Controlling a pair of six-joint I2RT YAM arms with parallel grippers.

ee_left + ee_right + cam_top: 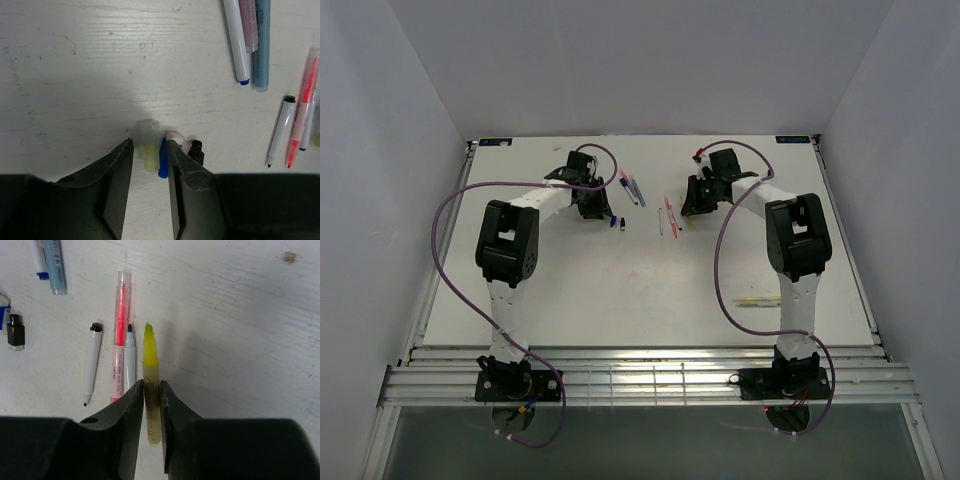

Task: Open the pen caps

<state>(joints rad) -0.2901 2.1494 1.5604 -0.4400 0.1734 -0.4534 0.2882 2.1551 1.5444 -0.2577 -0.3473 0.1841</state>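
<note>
In the left wrist view my left gripper (148, 143) is open and low over the table. A yellow pen cap (148, 150) and a blue cap (163, 159) lie between its fingers, the blue one against the right finger. A pale cap (175, 136) and a black cap (197, 150) lie just outside that finger. My right gripper (151, 386) is shut on an uncapped yellow highlighter (150, 355), tip pointing away. Next to it lie an uncapped pink highlighter (120, 335) and two white pens (92, 362). In the top view the left gripper (592, 205) and the right gripper (690, 208) are at mid-table.
Three more pens (248, 37) lie together beyond the left gripper, also seen in the top view (632, 187). Two yellow pens lie side by side near the right arm's base. Purple cables (445, 250) loop beside both arms. White walls enclose the table.
</note>
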